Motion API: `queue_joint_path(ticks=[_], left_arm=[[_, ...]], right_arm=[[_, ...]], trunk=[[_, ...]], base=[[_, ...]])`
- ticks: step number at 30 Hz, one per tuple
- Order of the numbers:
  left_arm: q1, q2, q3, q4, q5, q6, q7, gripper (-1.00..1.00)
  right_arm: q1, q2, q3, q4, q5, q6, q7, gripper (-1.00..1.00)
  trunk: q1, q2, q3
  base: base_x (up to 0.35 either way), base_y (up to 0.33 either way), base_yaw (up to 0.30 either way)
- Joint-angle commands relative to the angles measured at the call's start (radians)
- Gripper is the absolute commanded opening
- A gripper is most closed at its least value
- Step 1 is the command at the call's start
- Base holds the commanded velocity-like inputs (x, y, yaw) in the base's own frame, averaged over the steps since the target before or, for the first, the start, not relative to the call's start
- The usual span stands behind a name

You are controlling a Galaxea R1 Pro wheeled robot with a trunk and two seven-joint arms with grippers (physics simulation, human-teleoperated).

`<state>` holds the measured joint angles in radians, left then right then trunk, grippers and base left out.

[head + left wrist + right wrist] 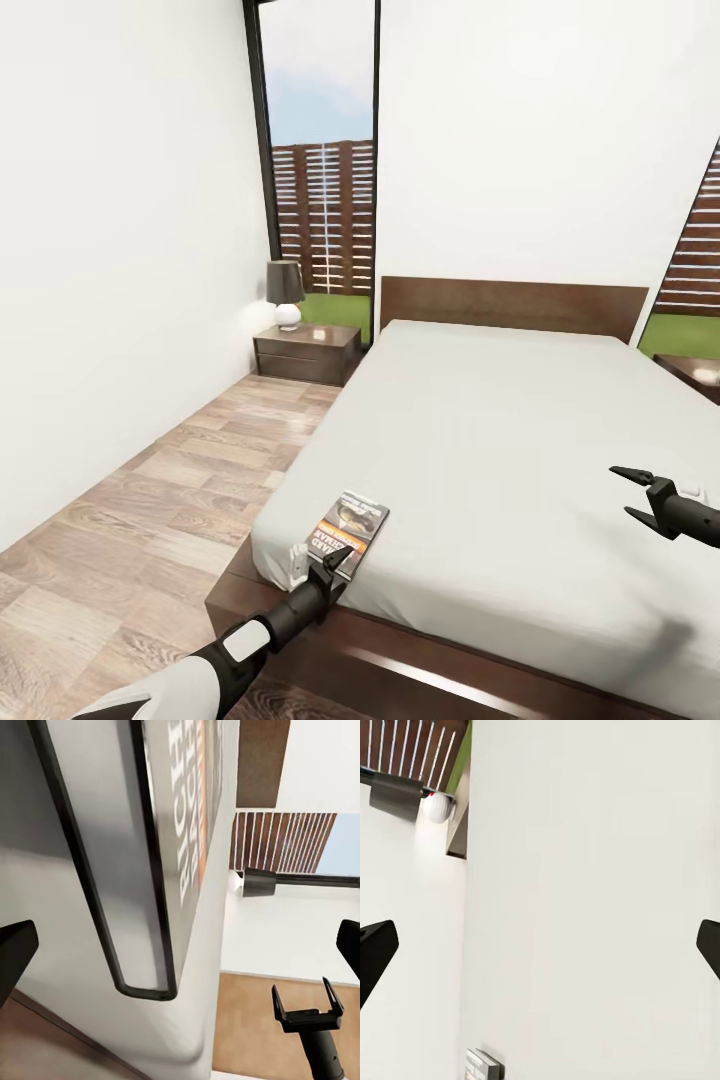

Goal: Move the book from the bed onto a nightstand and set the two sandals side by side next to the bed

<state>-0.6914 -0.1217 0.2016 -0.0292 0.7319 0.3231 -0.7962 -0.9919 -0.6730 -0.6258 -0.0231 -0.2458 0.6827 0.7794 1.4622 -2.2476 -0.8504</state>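
Note:
The book (348,528), a thick hardcover with a dark cover and an orange band, lies flat near the near-left corner of the bed's grey mattress (500,440). My left gripper (318,568) is open at the book's near edge. In the left wrist view the book (184,832) lies ahead of the widely spread fingers, with its corner between them. My right gripper (632,492) hovers open over the right side of the mattress, holding nothing. A nightstand (307,352) stands left of the headboard (510,305). The sandals are out of view.
A dark-shaded lamp (285,292) with a white base sits on the left nightstand. A second nightstand (698,374) shows at the bed's far right. Wood-plank floor (150,500) runs between the bed and the left wall. The dark bed frame (400,660) juts out below the mattress.

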Motion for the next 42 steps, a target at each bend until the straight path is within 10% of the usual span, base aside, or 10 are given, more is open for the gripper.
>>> queue_joint_path(ticks=[1,42], left_arm=[[0.0,0.0,0.008,0.0,-0.001,0.009,-0.001,1.0],[0.0,0.0,0.009,-0.002,-0.002,0.007,0.0,1.0]], right_arm=[[-0.001,0.0,0.006,0.0,-0.01,0.006,0.0,1.0],[-0.001,0.0,0.006,0.0,-0.01,0.006,-0.001,1.0]], trunk=[[0.0,0.0,-0.001],[0.0,0.0,-0.001]], base=[[0.0,0.0,-0.003],[0.0,0.0,-0.024]])
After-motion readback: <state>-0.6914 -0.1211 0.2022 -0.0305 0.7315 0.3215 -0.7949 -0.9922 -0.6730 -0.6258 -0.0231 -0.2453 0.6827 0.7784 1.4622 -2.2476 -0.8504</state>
